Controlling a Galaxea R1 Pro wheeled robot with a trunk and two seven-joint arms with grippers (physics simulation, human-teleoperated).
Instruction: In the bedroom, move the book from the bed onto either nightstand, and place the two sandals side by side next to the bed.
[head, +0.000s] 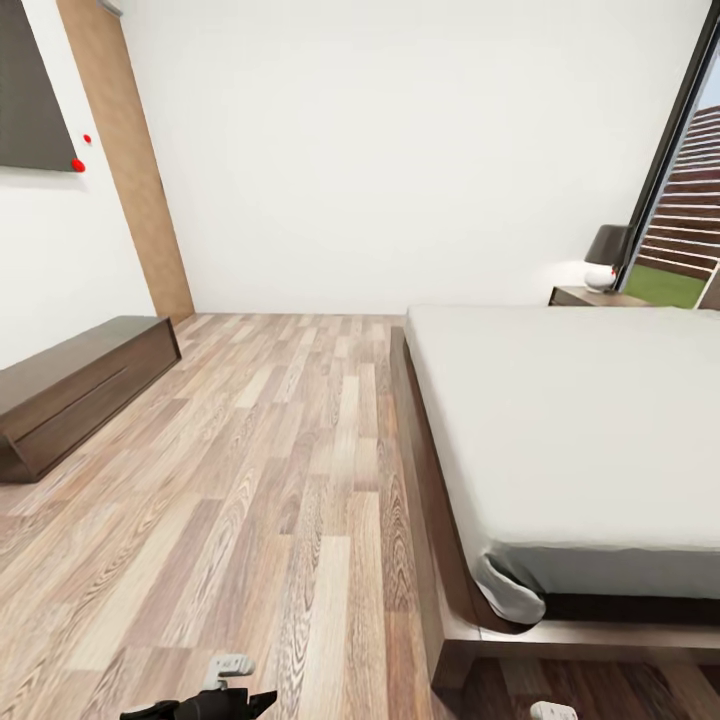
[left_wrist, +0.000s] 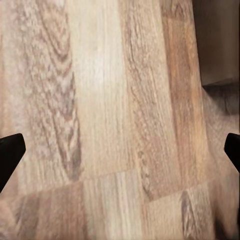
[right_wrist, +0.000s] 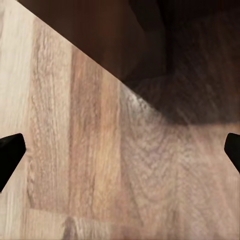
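1. Overhead, the head view takes in the bedroom with its white wall (head: 400, 150) and light wood-plank floor (head: 270, 480), the largest surfaces in sight.
2. Next in size, the bed (head: 560, 420) sits at the right, its plain grey mattress bare on top, resting on a dark brown frame whose near corner shows at the lower right.
3. A long low dark-brown cabinet (head: 70, 390) stands against the left wall, well apart from the bed.
4. A tall dark-framed window (head: 690, 200) at the far right shows a slatted fence and grass.
5. The nightstand (head: 590, 297) stands beyond the far end of the bed beside the window, and a dark-shaded lamp (head: 605, 255) stands on it.
6. The left pincer (left_wrist: 120, 150) hangs over bare floor planks with its fingertips (left_wrist: 10, 152) spread wide apart, nothing between them.
7. The right pincer (right_wrist: 120, 150) likewise has its tips far apart, above floor in the shadow of a dark wooden edge.
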